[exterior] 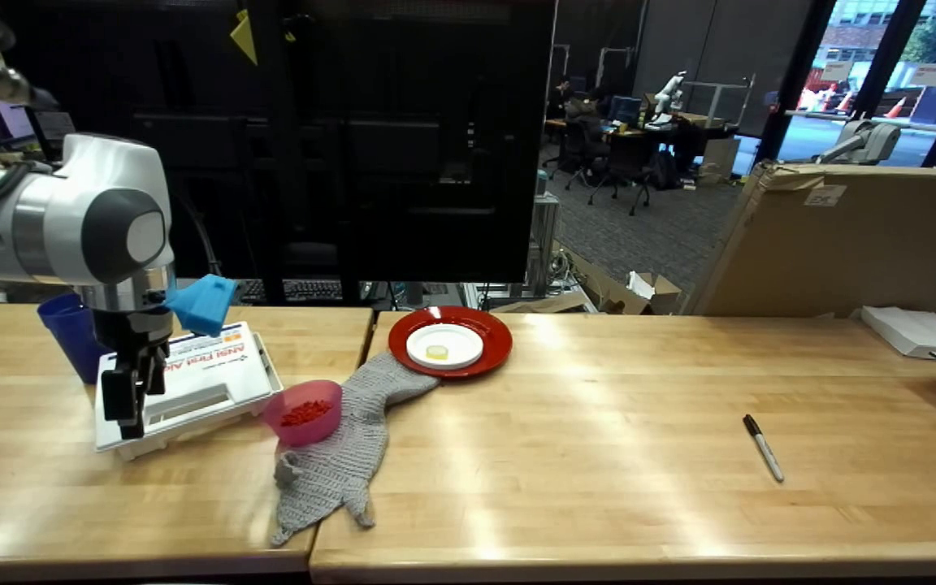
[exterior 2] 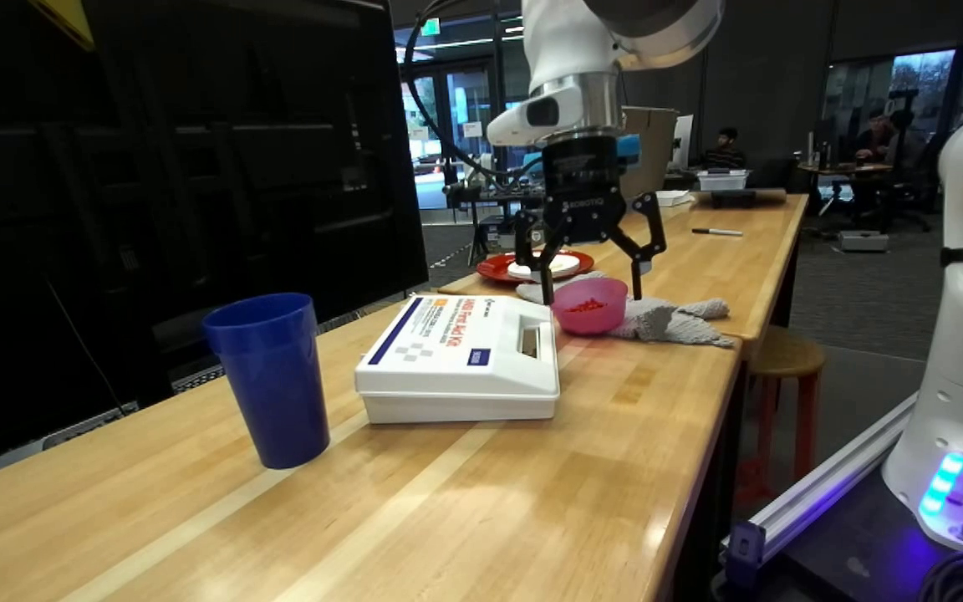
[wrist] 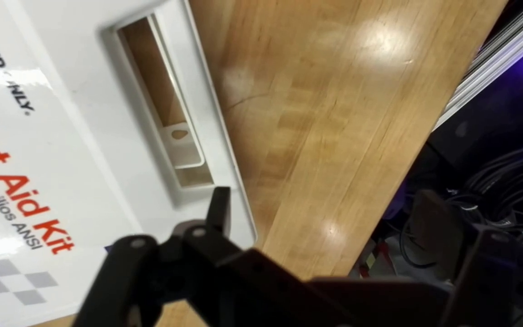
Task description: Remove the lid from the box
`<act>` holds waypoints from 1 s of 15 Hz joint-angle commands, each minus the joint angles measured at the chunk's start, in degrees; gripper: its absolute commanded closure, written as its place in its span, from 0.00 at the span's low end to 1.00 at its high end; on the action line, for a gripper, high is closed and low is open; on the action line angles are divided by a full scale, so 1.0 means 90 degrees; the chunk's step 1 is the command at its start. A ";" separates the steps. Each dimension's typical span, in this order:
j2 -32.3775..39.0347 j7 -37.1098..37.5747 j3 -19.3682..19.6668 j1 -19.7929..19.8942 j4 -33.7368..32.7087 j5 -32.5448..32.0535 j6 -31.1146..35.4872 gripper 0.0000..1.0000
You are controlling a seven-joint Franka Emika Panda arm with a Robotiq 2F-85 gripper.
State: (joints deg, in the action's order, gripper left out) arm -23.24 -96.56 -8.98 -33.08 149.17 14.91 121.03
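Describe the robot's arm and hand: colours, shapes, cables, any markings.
The arm is white with rounded links, grey caps and silvery metal collars. A black cable loops alongside. The hand is black, with angular linked fingers and pale ROBOTIQ lettering; a light-blue piece juts out above it. Blue lights glow on the base.
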 commanded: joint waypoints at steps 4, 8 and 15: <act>0.0151 -0.0166 -0.0211 0.0147 -0.0026 -0.0037 0.0011 0.00; 0.0230 -0.0240 -0.0314 0.0162 -0.0043 -0.0102 0.0045 0.00; 0.0477 -0.0292 -0.0562 0.0310 0.0002 -0.0825 0.0856 0.00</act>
State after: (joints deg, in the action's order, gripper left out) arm -20.12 -98.24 -12.77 -31.64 149.21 9.86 125.34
